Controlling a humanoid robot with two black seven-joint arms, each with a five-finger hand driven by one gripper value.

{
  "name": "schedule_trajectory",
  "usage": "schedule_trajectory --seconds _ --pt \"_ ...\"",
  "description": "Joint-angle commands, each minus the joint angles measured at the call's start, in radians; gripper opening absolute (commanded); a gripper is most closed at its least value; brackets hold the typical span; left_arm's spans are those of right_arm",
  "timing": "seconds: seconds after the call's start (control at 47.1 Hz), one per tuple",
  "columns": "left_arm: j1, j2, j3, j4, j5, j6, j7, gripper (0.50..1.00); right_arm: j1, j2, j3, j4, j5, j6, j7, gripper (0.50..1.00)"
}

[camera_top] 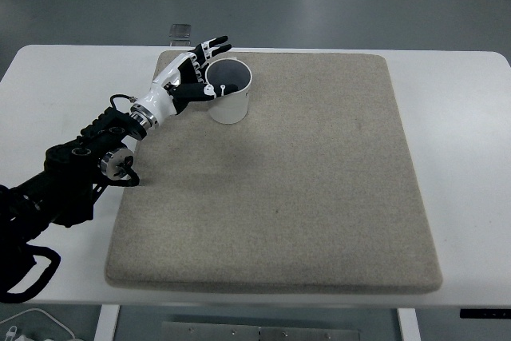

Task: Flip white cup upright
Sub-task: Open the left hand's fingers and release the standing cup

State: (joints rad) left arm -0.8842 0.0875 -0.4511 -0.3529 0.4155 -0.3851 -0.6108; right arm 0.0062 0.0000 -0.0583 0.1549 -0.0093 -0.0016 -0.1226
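The cup [229,92] stands upright on the mat [303,181], mouth up, near the mat's far left corner. It is a plain white cup, round, with straight sides that narrow slightly toward the base. Its open mouth faces the camera, so the inside shows: a dark grey, shadowed interior. The rim is thin and even all round. The outer wall is smooth and carries no print that can be made out.

The left hand [190,76] sits just beside the cup on its left side. Its white palm and black fingers [214,44] are spread and reach past the cup's far left edge; the thumb lies along the near left side of the wall. The fingers look loosened and open, not closed round the cup, though whether the thumb touches the wall cannot be told. The black arm runs from the hand down to the picture's lower left edge, crossing the mat's left border.

The mat is a beige, felt-like square covering most of the white desk [463,157]. Grey floor shows beyond the desk's far edge.
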Motion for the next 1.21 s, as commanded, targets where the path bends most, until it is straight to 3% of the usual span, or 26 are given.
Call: schedule_trajectory --seconds 0.0,1.188 --pt "-0.002 0.0 0.0 0.0 0.0 0.0 0.0 0.994 0.0 0.0 0.0 0.0 0.0 0.0 0.0 0.93" --pt "0.007 0.02 0.0 -0.006 0.002 0.002 0.0 0.994 0.0 0.0 -0.003 0.0 0.0 0.0 -0.002 0.93"
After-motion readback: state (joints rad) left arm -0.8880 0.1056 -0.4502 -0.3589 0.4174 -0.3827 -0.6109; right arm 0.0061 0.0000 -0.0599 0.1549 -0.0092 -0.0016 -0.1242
